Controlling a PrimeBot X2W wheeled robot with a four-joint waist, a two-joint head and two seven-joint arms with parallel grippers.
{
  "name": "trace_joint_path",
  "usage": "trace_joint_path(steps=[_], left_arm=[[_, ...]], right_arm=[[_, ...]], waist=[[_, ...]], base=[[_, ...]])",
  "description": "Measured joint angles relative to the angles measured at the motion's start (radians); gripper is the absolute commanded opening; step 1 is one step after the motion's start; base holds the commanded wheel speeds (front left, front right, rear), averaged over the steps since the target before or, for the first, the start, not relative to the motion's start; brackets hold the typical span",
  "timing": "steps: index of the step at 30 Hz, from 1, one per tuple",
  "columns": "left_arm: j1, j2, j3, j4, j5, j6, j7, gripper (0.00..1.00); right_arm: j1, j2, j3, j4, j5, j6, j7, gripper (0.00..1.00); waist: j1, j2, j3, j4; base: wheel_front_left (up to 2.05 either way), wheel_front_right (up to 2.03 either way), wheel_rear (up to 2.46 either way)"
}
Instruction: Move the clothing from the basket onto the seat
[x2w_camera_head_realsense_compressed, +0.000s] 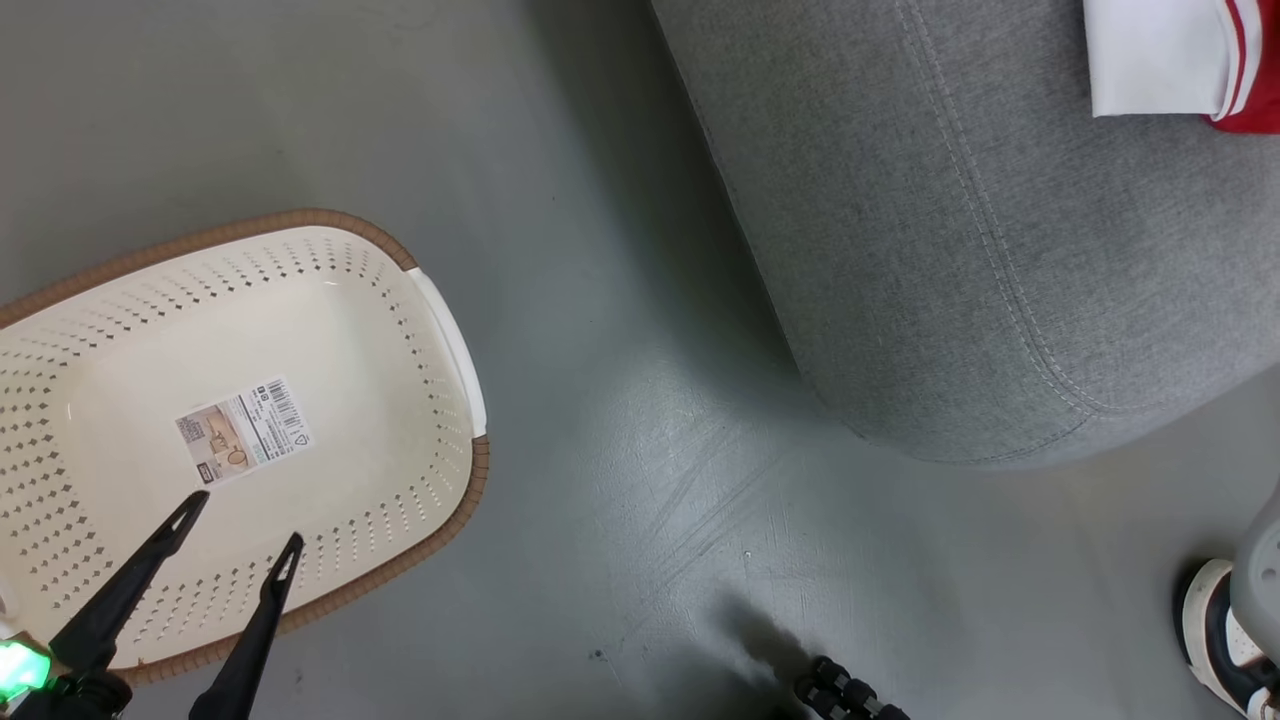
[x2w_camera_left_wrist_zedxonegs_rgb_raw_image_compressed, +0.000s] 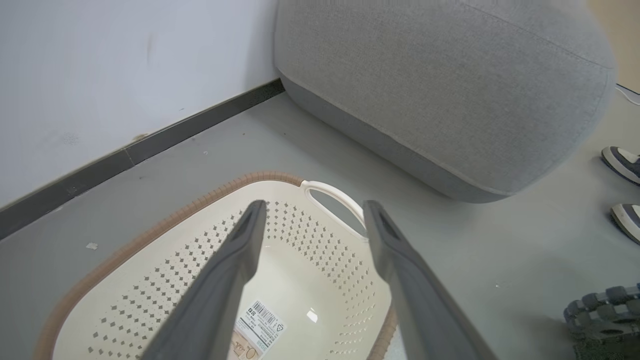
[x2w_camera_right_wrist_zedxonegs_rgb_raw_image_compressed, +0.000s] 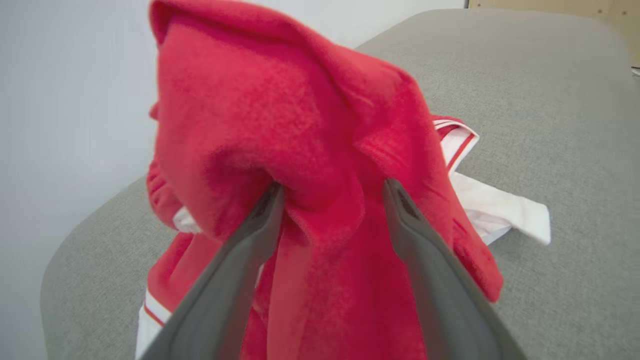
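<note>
The clothing, bright red with white trim, is bunched on the grey seat in front of my right gripper. The fingers stand wide apart, with a red fold hanging between them. More red and white cloth lies on the seat behind. In the head view a white and red part of the clothing rests at the seat's far right. The cream basket sits on the floor at the left, holding just a label sticker. My left gripper hovers open over its near rim, also seen as the left gripper above the basket.
A person's shoes stand on the grey floor right of the seat, one shoe at the head view's lower right. A white wall with dark skirting runs behind the basket. A black ribbed part sits at the bottom edge.
</note>
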Motion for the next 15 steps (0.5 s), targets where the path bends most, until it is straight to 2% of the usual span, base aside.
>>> trace_joint_path(steps=[15], left_arm=[[-0.092,-0.027,-0.072,0.014,-0.007,0.000,0.000,1.00]], right_arm=[[0.000,0.000,-0.030,0.043,-0.078,0.000,-0.041,1.00]], waist=[[0.0000,0.0000,-0.055,-0.006]], base=[[0.00,0.00,0.00]])
